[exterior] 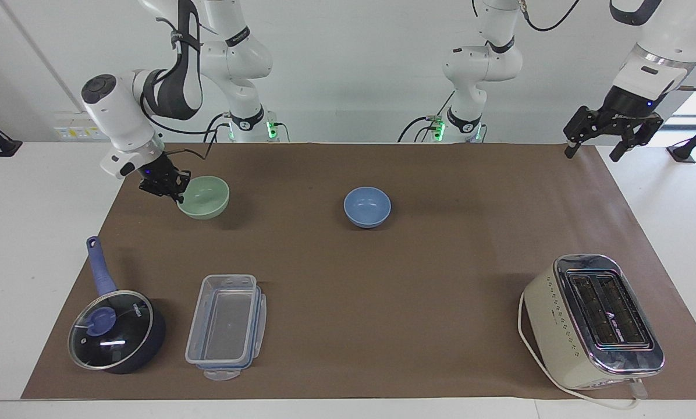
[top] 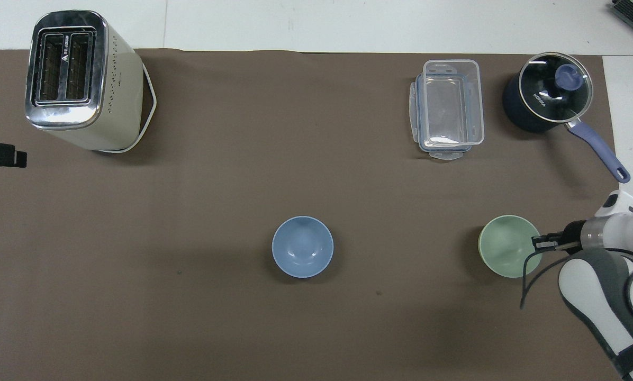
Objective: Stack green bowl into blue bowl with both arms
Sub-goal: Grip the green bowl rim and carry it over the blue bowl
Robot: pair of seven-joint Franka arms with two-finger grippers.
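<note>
Facing view shows the right gripper (exterior: 176,191) pinched tight on the rim of the green bowl (exterior: 205,198), holding it up a little over the brown mat (exterior: 383,279) at the right arm's end. The blue bowl (exterior: 367,206) sits on the mat near the middle, well apart from the green one. The left gripper (exterior: 609,135) hangs high over the mat's corner at the left arm's end, fingers spread apart
</note>
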